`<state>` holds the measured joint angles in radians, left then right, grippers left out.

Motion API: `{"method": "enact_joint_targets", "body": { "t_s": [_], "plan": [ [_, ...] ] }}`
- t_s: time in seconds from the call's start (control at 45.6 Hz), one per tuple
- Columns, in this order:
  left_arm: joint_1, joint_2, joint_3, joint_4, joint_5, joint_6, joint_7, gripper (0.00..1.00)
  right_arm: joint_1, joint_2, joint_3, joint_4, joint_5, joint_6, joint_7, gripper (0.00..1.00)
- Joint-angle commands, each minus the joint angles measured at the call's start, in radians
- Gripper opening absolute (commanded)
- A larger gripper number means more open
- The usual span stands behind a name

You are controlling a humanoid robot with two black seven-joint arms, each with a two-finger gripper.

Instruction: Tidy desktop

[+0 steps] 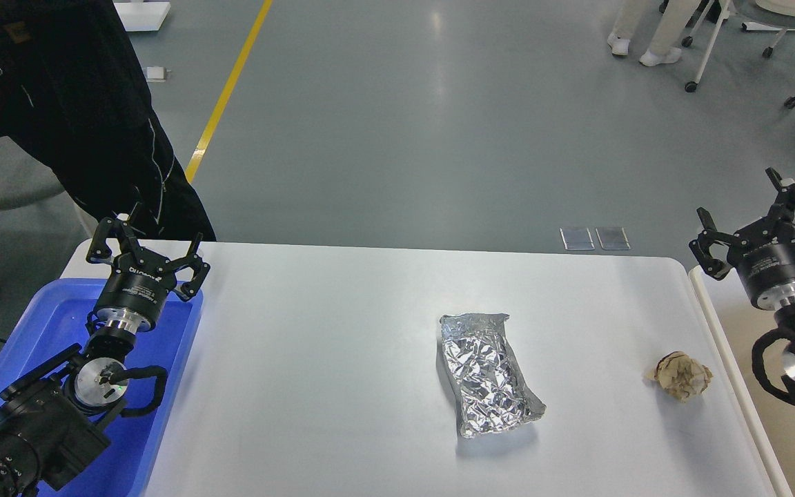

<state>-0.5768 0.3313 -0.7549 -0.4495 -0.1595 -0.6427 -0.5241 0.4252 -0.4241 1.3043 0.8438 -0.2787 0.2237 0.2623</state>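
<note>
A robotics lab or test hall. The grey sealed floor (404, 124) carries a yellow lane line (228, 90), and wheeled chairs (749, 41) stand far right. A bystander in black (73, 117) waits beside the white bench (342, 359).

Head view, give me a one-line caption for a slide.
Foil packet and crumpled paper ball lie on the white desktop; open left gripper over blue tray, open right gripper over beige bin.

Desk (315, 359): matte white, rectangular, rounded far corners, lying flat and wide before me.
Foil packet (488, 373): crinkled silver, lying flat right of the desk's centre, long side angled.
Paper ball (680, 375): crumpled, tan, resting near the desk's right edge, well apart from the foil.
</note>
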Motion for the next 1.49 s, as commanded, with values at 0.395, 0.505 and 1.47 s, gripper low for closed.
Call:
{"method": "enact_joint_targets", "body": {
  "t_s": [0.395, 0.505, 1.47],
  "plan": [
    [0.0, -0.001, 0.0, 0.0, 0.0, 0.0, -0.001, 1.0, -0.031, 0.015, -0.005, -0.008, -0.001, 0.011, 0.002, 1.0],
    [0.0, 0.0, 0.0, 0.0, 0.0, 0.0, 0.001, 1.0, -0.029, 0.013, -0.014, -0.008, -0.001, 0.011, 0.0, 1.0],
    [0.0, 0.0, 0.0, 0.0, 0.001, 0.0, 0.001, 1.0, -0.034, 0.008, -0.02, -0.022, 0.001, 0.008, 0.0, 1.0]
  ]
}}
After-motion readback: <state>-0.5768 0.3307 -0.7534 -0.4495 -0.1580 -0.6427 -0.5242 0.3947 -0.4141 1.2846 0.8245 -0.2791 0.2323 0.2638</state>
